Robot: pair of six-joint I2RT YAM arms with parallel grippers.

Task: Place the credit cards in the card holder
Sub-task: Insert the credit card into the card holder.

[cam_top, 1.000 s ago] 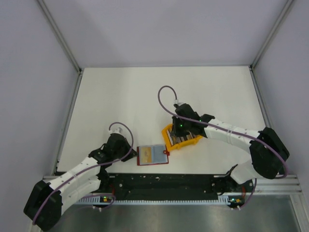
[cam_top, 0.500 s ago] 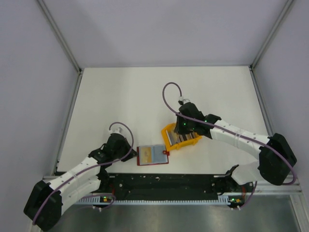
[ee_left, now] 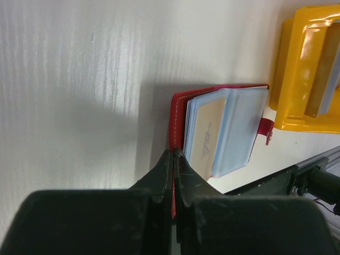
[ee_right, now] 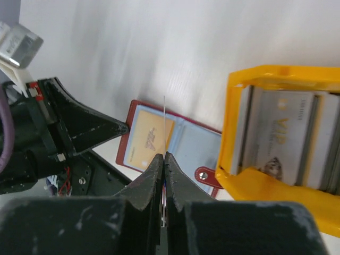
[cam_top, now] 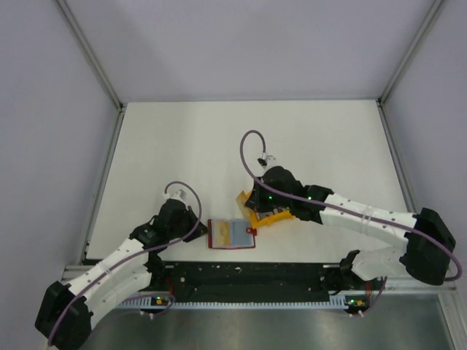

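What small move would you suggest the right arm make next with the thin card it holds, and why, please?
Probably lower the right gripper toward the open dark red folding card holder, aiming the card's edge at a pocket. The gripper is shut on a thin plastic card, seen edge-on and not yet in the holder, while the left gripper pinches the holder's edge to steady it.

The white table [cam_top: 219, 138] carried an open red card holder [cam_top: 232, 234] close to its near edge, with a yellow bin [cam_top: 277, 216] just right of it, slightly farther.

Open card holder [cam_top: 232, 234] beside credit cards [ee_right: 281, 139]
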